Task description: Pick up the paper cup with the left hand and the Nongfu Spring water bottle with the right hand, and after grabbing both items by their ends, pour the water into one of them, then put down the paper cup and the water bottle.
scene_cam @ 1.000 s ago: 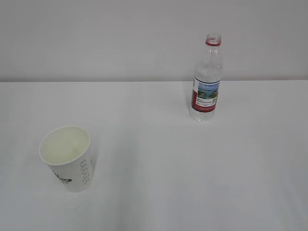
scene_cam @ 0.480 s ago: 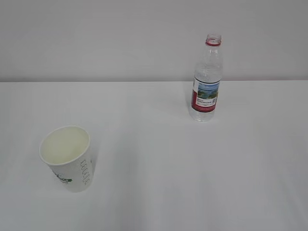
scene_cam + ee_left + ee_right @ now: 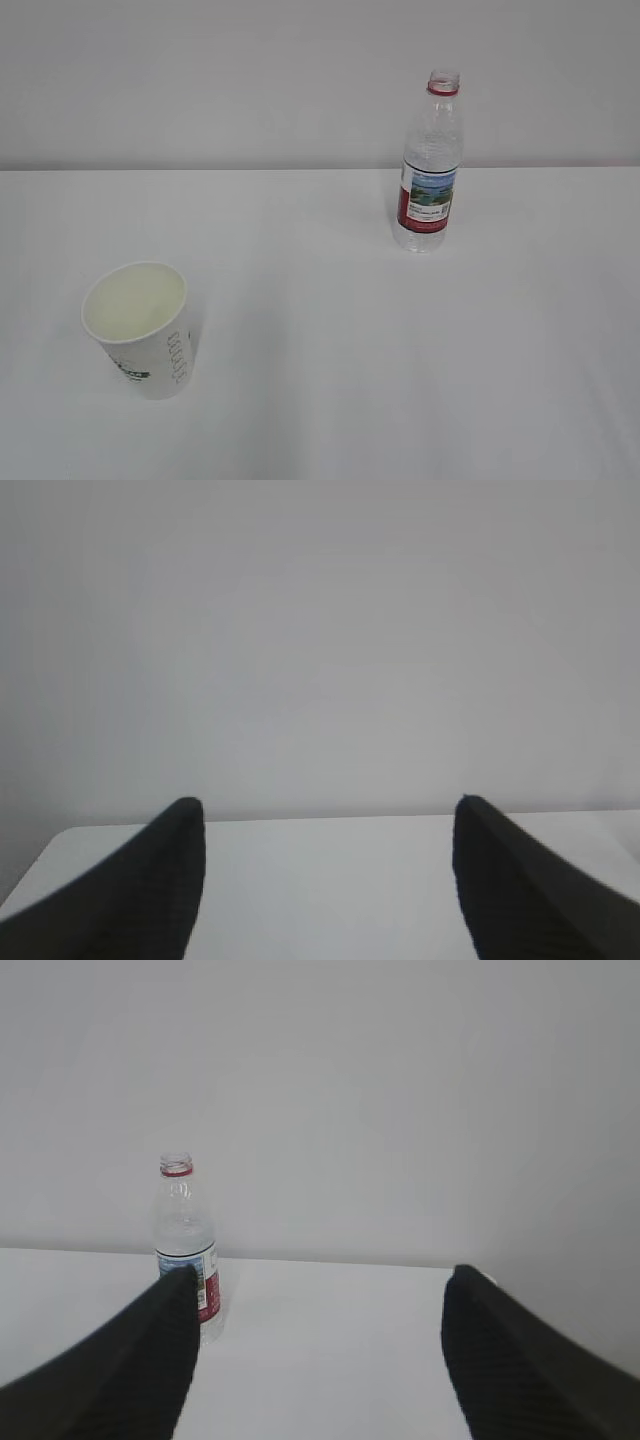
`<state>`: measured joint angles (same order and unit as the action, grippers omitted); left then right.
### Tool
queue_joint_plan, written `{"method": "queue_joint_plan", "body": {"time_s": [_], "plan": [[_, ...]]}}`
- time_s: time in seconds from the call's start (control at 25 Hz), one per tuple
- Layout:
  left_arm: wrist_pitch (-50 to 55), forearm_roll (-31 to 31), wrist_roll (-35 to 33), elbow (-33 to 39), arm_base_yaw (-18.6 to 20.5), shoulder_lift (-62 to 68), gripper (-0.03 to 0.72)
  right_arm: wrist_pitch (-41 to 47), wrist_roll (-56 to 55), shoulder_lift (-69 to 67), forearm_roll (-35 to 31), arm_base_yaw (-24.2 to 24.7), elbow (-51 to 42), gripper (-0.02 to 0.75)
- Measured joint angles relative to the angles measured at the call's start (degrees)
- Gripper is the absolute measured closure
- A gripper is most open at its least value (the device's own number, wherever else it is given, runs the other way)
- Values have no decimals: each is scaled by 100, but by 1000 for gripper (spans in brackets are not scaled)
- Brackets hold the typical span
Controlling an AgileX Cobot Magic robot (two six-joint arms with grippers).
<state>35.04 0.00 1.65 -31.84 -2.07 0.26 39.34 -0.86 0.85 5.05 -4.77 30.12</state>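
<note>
One white table [image 3: 330, 330] stood before a plain pale wall [image 3: 220, 80], bearing one uncapped bottle [image 3: 430, 165] upright far right and one cup [image 3: 140, 328] upright near left, well apart, while two grippers, left [image 3: 325, 875] and right [image 3: 318, 1345], gaped empty.

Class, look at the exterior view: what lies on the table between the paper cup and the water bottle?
Nothing: between the paper cup and the Nongfu Spring water bottle there is only bare white table, as the exterior view shows.
</note>
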Motion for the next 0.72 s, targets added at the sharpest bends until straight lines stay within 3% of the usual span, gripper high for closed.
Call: {"method": "queue_joint_plan", "body": {"time_s": [0.72], "plan": [[-64, -40, 0, 0, 0, 0, 127, -326, 124, 0, 221, 0, -230, 169]]}}
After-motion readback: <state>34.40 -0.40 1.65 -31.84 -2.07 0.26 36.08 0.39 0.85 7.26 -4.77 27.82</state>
